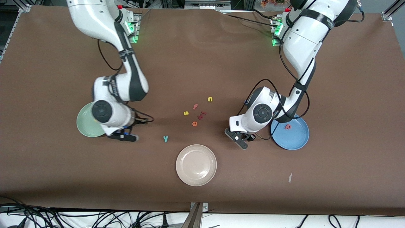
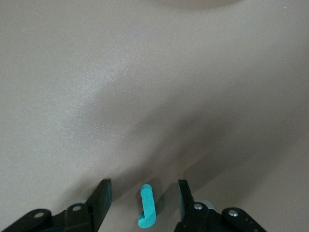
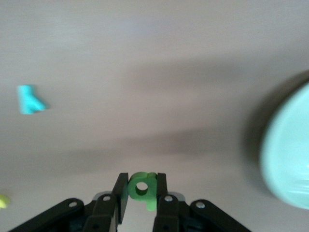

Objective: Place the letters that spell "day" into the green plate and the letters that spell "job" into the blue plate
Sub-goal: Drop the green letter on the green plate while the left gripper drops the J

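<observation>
Letters first: the green "d" (image 3: 143,189) is clamped in the right jaws (image 3: 141,193), up over the counter (image 1: 202,177) just beside the green plate (image 1: 85,125). The left jaws (image 2: 145,200) stand apart astride the teal "j" (image 2: 147,207) beside the blue plate (image 1: 294,139), which holds the "b" (image 1: 287,126). The "y" (image 1: 165,138) lies between the arms, near the beige plate (image 1: 196,164).

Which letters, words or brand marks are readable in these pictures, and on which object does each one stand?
"y": teal foam letter on the table.
"s": yellow foam letter.
"n": yellow foam letter.
"e": orange foam letter.
"f": pink foam letter.
"b", seen upside down: pinkish-red foam letter in the blue plate.
Print on both arms' links: too small to read.
</observation>
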Action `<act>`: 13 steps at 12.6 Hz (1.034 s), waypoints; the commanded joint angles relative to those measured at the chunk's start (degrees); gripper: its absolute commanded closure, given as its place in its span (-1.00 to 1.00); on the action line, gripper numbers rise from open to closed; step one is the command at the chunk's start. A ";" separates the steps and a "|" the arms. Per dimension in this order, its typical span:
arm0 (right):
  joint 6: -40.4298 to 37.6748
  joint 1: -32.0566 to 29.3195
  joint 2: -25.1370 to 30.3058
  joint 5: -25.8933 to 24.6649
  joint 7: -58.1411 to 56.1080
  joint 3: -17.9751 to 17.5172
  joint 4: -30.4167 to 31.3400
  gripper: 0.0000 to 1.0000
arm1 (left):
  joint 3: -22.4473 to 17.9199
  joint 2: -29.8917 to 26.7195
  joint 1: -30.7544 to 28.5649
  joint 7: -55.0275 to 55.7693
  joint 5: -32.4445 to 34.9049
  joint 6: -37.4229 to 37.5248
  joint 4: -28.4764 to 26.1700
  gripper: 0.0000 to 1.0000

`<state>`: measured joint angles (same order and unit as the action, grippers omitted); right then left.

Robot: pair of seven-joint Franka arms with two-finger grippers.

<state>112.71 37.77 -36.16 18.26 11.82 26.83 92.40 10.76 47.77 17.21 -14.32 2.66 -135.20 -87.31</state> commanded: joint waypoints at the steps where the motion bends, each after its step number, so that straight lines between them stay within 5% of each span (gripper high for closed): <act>1: -1.09 0.37 1.97 0.64 -5.22 5.05 4.53 1.00 | -0.21 -1.62 0.54 1.49 1.64 3.78 -0.76 0.01; 3: -0.65 0.37 1.97 0.81 -11.44 7.87 6.99 1.00 | -0.21 -2.24 0.45 1.41 1.82 5.99 -0.76 0.13; 6: 2.06 -0.94 1.27 0.99 -17.96 11.14 9.98 1.00 | -0.21 -2.24 0.63 1.40 2.08 6.44 -0.85 0.83; 8: 4.44 -4.62 -0.31 1.34 -19.20 11.05 10.43 0.86 | -0.21 -2.33 0.63 1.32 2.08 6.87 -0.76 1.00; 9: 4.19 -5.51 -0.41 1.69 -18.68 10.88 10.25 -0.44 | -0.13 -2.68 0.63 1.32 2.08 7.57 -0.67 1.00; 10: 3.66 -5.26 -0.15 1.78 -18.68 10.70 9.82 -0.99 | -0.13 -3.11 0.54 1.23 2.08 8.54 -0.59 1.00; 13: 3.22 -2.45 0.12 1.69 -19.20 10.52 8.59 -1.00 | -0.13 -4.69 0.11 0.97 2.08 11.17 -0.15 1.00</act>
<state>116.22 33.13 -36.63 18.95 -6.43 37.40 101.73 10.81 45.41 17.38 -14.23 2.70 -126.54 -86.99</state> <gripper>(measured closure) 0.330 0.855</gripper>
